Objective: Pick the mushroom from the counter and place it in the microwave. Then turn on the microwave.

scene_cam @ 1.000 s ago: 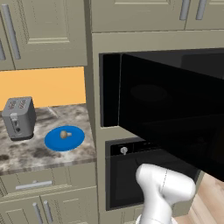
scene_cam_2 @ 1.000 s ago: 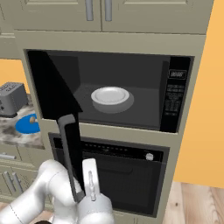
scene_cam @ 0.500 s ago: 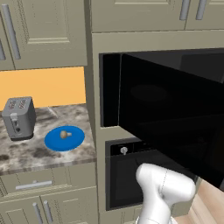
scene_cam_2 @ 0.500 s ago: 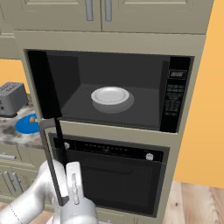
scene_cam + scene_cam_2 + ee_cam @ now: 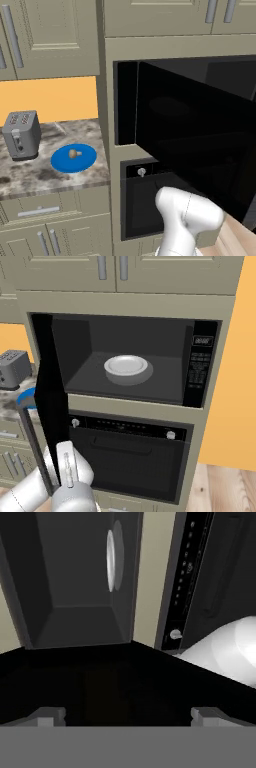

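Beige cabinets wall this kitchen, with the microwave (image 5: pixel 125 363) built in above a black oven (image 5: pixel 130 456) and the counter (image 5: pixel 45 175) running off to the left. The microwave's door (image 5: pixel 200 145) stands swung wide open, edge-on to the right base view, and its cavity holds a white plate (image 5: pixel 126 367) on the floor of the box. The keypad (image 5: pixel 199 368) sits on the right side of the front.

On the counter a toaster (image 5: pixel 21 134) stands near the back, and just beside it lies a blue plate (image 5: pixel 73 158). The mushroom (image 5: pixel 74 153) rests on that plate, untouched.

As a judgement, the opening of the door looks unfinished and is still the step now in hand. The pick-up after it calls for the arm to draw clear of the door, swing left across to the counter, and come down over the plate with the fingers spread wide enough for a very small, rounded thing.

The gripper (image 5: pixel 127 714) hangs low, close against the dark inner face of the door. Its two tips sit far apart at the bottom of the hand view, so it is spread wide and holds nothing. The mushroom lies well apart from it, off to the left and beyond the open door.
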Available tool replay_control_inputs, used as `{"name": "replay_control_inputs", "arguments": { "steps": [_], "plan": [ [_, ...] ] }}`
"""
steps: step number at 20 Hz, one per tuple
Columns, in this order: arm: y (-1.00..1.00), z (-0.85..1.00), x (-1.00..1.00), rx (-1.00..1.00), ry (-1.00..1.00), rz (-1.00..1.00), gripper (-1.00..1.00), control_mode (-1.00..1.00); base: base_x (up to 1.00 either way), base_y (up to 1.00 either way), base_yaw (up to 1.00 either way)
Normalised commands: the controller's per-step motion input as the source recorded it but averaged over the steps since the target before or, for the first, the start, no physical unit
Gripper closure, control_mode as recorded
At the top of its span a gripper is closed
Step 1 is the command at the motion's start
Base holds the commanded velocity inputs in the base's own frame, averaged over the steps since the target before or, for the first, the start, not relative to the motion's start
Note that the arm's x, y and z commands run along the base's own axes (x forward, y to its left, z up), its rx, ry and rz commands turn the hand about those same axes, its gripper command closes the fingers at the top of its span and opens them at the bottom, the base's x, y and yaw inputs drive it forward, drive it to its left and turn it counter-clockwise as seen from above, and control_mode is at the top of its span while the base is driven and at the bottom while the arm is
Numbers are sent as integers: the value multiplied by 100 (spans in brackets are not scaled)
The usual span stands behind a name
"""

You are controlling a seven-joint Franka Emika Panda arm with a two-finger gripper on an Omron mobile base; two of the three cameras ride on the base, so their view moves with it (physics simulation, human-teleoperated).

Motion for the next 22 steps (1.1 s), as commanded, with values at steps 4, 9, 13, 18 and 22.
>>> {"name": "replay_control_inputs", "arguments": {
  "steps": [4, 9, 13, 18, 22],
  "plan": [
    [38, -4, -27, 1, 4, 13, -100, -100, 0, 0, 0],
    [39, -4, -27, 3, 2, 15, -100, -100, 0, 0, 0],
    [41, -3, -23, 4, 0, 17, -100, -100, 0, 0, 0],
    [46, 0, -11, 2, 0, 19, -100, -100, 0, 0, 0],
    [54, 0, -3, 0, 0, 16, -100, -100, 0, 0, 0]
  ]
}}
